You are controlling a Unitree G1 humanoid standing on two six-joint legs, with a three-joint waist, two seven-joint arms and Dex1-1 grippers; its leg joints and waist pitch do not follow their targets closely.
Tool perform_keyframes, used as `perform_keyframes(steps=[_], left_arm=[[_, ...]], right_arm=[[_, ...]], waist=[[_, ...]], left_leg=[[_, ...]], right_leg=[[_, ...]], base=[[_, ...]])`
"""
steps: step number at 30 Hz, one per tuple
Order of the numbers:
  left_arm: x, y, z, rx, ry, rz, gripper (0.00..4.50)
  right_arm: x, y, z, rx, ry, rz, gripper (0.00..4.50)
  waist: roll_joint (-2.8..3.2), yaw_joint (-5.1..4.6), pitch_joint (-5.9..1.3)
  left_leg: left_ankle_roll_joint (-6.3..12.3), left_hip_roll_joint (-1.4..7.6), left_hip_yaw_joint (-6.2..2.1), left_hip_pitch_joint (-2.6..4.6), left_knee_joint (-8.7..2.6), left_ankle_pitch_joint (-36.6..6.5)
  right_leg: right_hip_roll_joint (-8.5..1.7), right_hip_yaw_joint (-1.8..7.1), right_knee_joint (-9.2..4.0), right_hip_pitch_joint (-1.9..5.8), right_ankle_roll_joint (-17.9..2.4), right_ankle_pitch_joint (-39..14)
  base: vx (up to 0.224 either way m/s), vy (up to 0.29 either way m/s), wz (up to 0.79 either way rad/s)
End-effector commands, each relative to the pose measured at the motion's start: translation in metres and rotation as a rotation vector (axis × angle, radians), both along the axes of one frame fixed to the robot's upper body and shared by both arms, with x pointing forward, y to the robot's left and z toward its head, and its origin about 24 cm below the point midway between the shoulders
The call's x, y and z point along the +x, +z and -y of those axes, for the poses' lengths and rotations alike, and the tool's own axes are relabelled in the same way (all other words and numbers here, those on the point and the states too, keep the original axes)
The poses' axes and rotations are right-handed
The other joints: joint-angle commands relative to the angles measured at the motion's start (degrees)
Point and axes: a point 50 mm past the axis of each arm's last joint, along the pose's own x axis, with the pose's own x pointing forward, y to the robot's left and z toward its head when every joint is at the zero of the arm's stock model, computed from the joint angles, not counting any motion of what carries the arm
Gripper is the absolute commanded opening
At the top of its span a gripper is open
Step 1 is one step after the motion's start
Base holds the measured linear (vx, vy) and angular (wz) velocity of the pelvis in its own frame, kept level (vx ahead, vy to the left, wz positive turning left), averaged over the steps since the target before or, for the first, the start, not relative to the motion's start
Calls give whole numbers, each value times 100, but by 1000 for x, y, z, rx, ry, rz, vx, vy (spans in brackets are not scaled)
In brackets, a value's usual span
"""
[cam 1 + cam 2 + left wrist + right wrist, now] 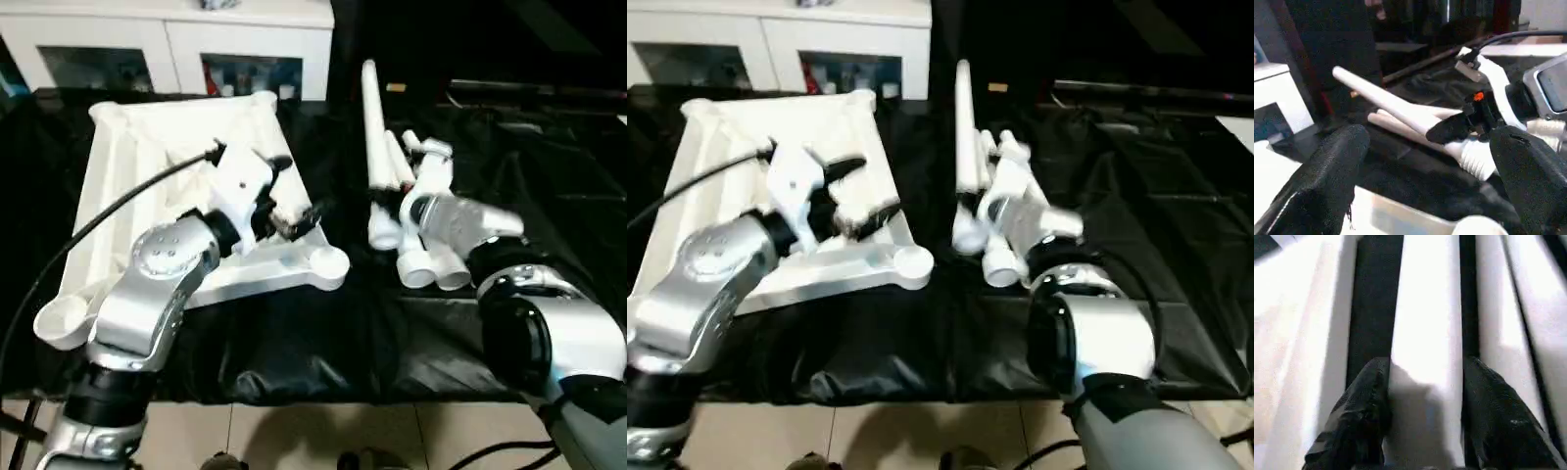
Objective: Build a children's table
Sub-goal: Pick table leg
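Tabletop (147, 186) lies underside up on the black cloth (323, 343), robot's left side, ribs showing, round corner sockets (330, 262) at the near corners. No leg seated in any socket I can see, so assy is basically at step 1 of 4.

Legs (377, 147) are bunched together to the right of the tabletop, well apart from it, open ends toward the robot. One leg sticks out farther back than the rest.

R gripper (1422, 406): fingers straddle one leg (1427, 333), one black pad each side, touching. Looks like a grasp closed on it, and leg is already being lifted. Head views show the R wrist right over the bundle's near end.

L gripper (1425, 161): fingers spread wide, nothing between them. It hovers over the tabletop's right edge near the closest socket, facing the leg pile.

Left to do, my read: carry leg to socket, press in, repeat x4, then flip table upright.

Labels/writing: none legible on tabletop, legs or grippers. White cabinet (167, 39) behind has stuff behind glass doors, too blurry to read.
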Motion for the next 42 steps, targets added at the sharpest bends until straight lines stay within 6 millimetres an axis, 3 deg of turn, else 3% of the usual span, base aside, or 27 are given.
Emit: perform_keyframes(steps=[1, 4, 6, 8, 16, 20, 27, 32, 37, 39, 40, 42], left_arm=[[4, 7, 1, -66, 27, 13, 450], [10, 12, 4, -183, 57, -21, 450], [15, 16, 9, -293, 47, -67, 450], [17, 16, 10, -318, 58, -83, 450], [31, 14, 20, -577, 87, -332, 450], [35, 39, 30, -806, -41, -379, 450], [33, 49, 41, -843, -135, -424, 450], [32, 49, 46, -845, -151, -459, 450], [34, 47, 48, -838, -124, -478, 450], [34, 49, 49, -831, -123, -474, 450], [34, 49, 51, -784, -90, -464, 420], [35, 48, 52, -754, -71, -461, 413]], right_arm=[[2, 10, 3, 29, 19, 89, 189], [0, 20, 3, 96, 74, 178, 189], [-8, 32, 1, 218, 162, 332, 189], [-12, 33, 0, 246, 190, 364, 189], [-40, 39, 2, 399, 325, 518, 188], [-61, 44, -2, 470, 471, 574, 188], [-76, 47, -8, 481, 579, 577, 188], [-82, 48, -10, 464, 617, 571, 188], [-78, 42, -18, 280, 596, 530, 188], [-74, 39, -20, 200, 561, 519, 188], [-72, 42, -25, 125, 550, 538, 188], [-72, 44, -28, 92, 555, 552, 188]], waist=[[132, 13, -518], [130, 26, -522], [126, 49, -512], [110, 53, -537], [86, 93, -519], [66, 119, -527], [71, 154, -524], [108, 171, -527], [137, 187, -528], [118, 175, -525], [127, 176, -530], [130, 162, -521]], left_leg=[[83, 29, 92, -24, -342, -894], [149, 23, 88, -19, -340, -905], [211, 10, 105, -27, -340, -914], [290, 23, 85, -32, -347, -777], [324, 1, 83, -19, -347, -826], [359, -17, 78, -30, -343, -743], [426, 5, 66, -32, -341, -604], [391, 34, 45, -28, -370, -666], [286, 49, 33, -42, -386, -649], [214, 33, 47, -44, -382, -723], [212, 29, 42, -51, -384, -742], [190, 39, 41, -56, -385, -779]], right_leg=[[-262, 138, -394, 452, -1380, -706], [-255, 133, -412, 460, -1405, -782], [-244, 141, -445, 483, -1349, -825], [-250, 133, -427, 489, -1351, -712], [-238, 113, -513, 478, -1216, -1243], [-240, 109, -534, 493, -1165, -1299], [-258, 83, -571, 478, -1042, -1429], [-269, 42, -556, 485, -1152, -1199], [-294, 29, -564, 482, -1087, -1185], [-288, 32, -585, 474, -1038, -1310], [-296, 34, -585, 490, -1006, -1355], [-290, 27, -594, 471, -928, -1454]], base=[[0, 0, 0], [0, 0, 0], [0, 0, 0], [0, 0, 0], [0, 0, 0], [0, 0, 0], [0, 0, 0], [0, 0, 0], [0, 0, 0], [0, 0, 0], [0, 0, 0], [0, 0, 0]])
